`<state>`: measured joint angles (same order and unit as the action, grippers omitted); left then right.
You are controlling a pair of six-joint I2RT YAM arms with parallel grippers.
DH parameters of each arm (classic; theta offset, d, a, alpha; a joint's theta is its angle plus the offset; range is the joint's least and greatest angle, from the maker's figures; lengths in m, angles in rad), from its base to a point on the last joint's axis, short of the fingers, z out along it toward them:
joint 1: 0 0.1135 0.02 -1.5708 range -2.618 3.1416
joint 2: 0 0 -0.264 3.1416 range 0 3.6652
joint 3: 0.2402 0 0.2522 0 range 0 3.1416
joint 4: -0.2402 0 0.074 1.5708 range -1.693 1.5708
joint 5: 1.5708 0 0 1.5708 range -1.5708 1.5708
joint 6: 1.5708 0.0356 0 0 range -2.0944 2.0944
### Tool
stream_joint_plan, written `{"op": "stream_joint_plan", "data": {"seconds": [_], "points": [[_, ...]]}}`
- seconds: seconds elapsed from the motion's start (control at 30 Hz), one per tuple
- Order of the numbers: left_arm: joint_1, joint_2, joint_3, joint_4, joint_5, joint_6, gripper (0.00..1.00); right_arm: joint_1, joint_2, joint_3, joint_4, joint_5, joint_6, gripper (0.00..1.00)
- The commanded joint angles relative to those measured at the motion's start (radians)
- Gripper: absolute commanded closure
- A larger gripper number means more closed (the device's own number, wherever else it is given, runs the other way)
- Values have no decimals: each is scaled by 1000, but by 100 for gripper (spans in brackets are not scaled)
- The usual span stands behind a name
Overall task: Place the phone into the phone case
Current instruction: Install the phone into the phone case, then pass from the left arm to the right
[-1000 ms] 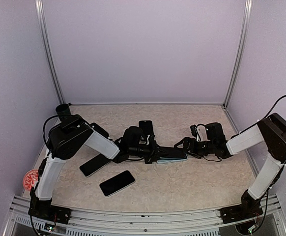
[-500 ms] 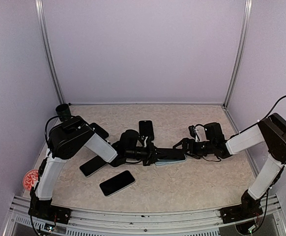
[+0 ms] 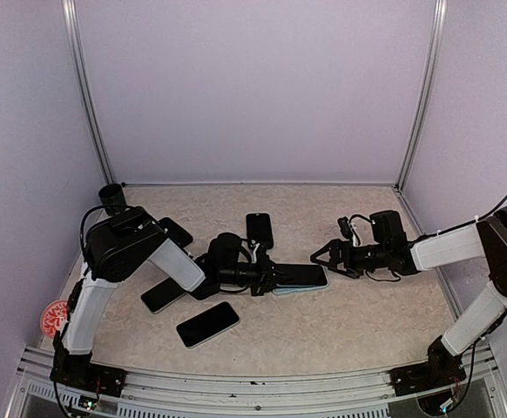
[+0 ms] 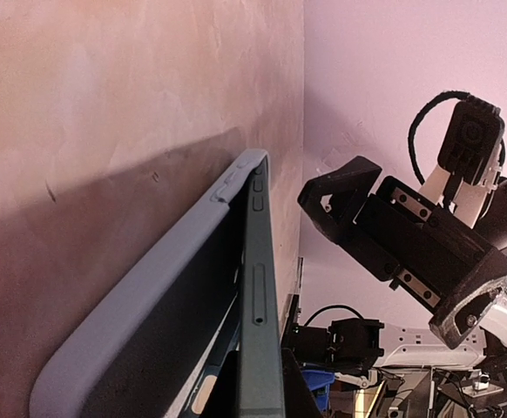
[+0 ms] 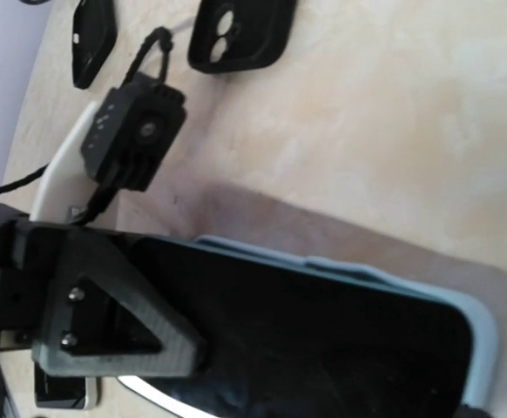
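Mid-table, the left gripper (image 3: 269,280) is clamped tight on the phone (image 3: 301,273), which appears only partly seated in the phone case (image 3: 304,287). Just beyond, the right gripper (image 3: 322,258) gapes wide and holds nothing. Risk: an off-centre press could lever the loose edge out.

A robotics lab booth: plain lilac walls (image 3: 253,87), aluminium corner posts (image 3: 89,104), and robot arms (image 3: 173,258) bolted to a beige tabletop (image 3: 341,322).
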<state>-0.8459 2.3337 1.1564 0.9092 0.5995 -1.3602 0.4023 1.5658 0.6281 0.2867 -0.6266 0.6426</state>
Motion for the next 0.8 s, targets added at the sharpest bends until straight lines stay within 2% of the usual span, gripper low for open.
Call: {"op": "stream_joint_plan", "data": {"seconds": [0.0,0.47,0.77], "points": [[2,-66,-7,105,28,16,100,-24,5,1,-15,-35,-15,0],[-9,-116,-16,159,44,19,100,-33,55,4,23,-88,-10,1],[-17,-116,4,166,56,21,100,-33,63,-16,125,-189,53,10]]}}
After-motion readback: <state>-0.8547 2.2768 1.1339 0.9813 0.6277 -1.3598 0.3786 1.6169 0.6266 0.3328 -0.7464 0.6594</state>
